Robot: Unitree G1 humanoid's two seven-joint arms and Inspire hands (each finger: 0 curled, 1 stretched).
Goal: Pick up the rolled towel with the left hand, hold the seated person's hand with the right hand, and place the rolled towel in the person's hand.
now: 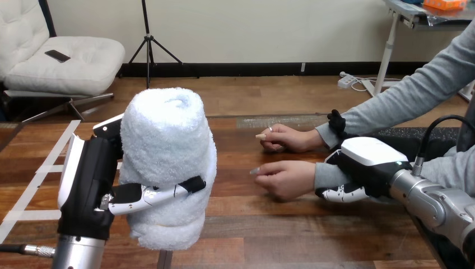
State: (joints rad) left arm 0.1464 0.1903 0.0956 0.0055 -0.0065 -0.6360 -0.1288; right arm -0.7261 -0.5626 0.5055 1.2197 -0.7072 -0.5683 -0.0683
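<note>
Table [291,230] — one rolled towel [168,140]

The rolled towel [168,140] at centre left of the frame is pale terry cloth, thick, fluffy and matt, with a nubbly pile. The left robot hand [89,185] on it is matt black plastic with a glossy white shell. Its fingers [151,194] are smooth black-and-white plastic. The forearm [78,253] below is brushed silver metal with a soft sheen. At lower right, the right robot hand [367,162] has the same glossy white shell over matt black. The sleeve [330,175] at the person's wrist is grey knitted cloth, soft and matt. The surface [280,230] is dark brown wood with visible grain and a low satin sheen, crossed at left by strips of matt white tape [33,215].
</note>
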